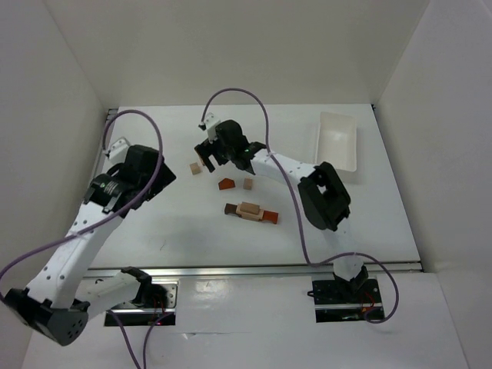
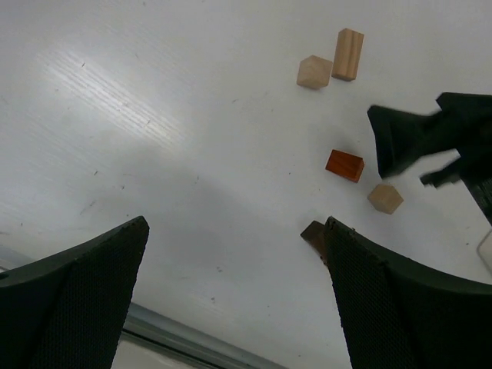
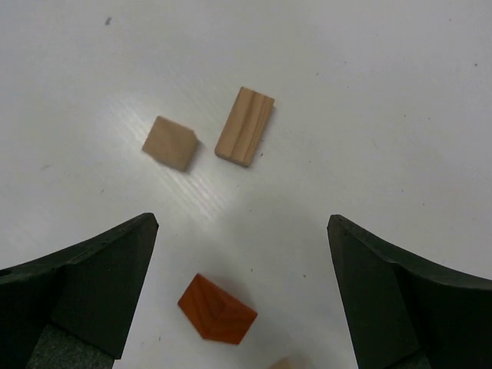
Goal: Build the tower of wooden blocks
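The wood block tower (image 1: 250, 213) is barely begun: a tan block (image 1: 247, 207) on a tan bar, between a dark block and an orange one, lying back behind the right fingers (image 3: 92, 284), which gape wide and hold nothing. Nearest, between them, sits the orange wedge (image 3: 217, 310); farther ahead lie a tan cube (image 3: 170, 143) and a tan bar (image 3: 244, 126), its long axis running nearly straight away from them. The left fingers (image 2: 69, 300), also wide and empty, stand well apart.

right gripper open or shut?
Open. Right gripper fingers stand wide apart, gripping nothing; the orange block lies loose below them.
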Controlling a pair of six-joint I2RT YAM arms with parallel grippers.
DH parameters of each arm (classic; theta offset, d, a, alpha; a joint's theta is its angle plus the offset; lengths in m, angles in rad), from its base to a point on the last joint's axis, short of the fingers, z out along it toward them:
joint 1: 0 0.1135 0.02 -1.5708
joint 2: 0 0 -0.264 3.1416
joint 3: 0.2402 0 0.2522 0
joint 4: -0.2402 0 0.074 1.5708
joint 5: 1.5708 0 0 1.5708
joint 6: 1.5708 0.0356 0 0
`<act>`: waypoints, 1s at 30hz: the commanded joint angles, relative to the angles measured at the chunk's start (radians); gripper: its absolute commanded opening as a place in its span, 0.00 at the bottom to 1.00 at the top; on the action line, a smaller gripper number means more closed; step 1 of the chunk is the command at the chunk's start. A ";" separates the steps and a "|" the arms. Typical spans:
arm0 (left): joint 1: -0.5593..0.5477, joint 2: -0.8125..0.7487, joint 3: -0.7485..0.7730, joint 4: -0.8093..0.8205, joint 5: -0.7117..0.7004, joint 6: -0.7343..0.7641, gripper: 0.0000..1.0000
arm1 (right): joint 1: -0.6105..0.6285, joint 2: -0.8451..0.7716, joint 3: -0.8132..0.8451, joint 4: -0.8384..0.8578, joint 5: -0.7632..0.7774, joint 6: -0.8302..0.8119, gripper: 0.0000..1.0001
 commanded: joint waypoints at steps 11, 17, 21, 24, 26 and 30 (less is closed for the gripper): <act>-0.006 -0.131 -0.070 -0.111 -0.010 -0.063 1.00 | 0.055 0.382 0.502 -0.115 0.264 0.204 1.00; -0.006 -0.131 -0.093 -0.068 0.010 -0.023 1.00 | 0.055 0.446 0.512 -0.050 0.306 0.213 0.92; -0.006 -0.131 -0.093 -0.068 0.010 -0.014 1.00 | 0.055 0.474 0.535 -0.030 0.331 0.213 0.86; -0.006 -0.131 -0.093 -0.057 0.019 -0.003 1.00 | 0.055 0.496 0.544 -0.007 0.312 0.213 0.83; -0.006 -0.121 -0.093 -0.048 0.030 -0.003 1.00 | 0.055 0.508 0.556 -0.007 0.323 0.213 0.82; -0.006 -0.103 -0.102 -0.048 0.030 0.006 1.00 | 0.055 0.508 0.556 0.013 0.280 0.213 0.82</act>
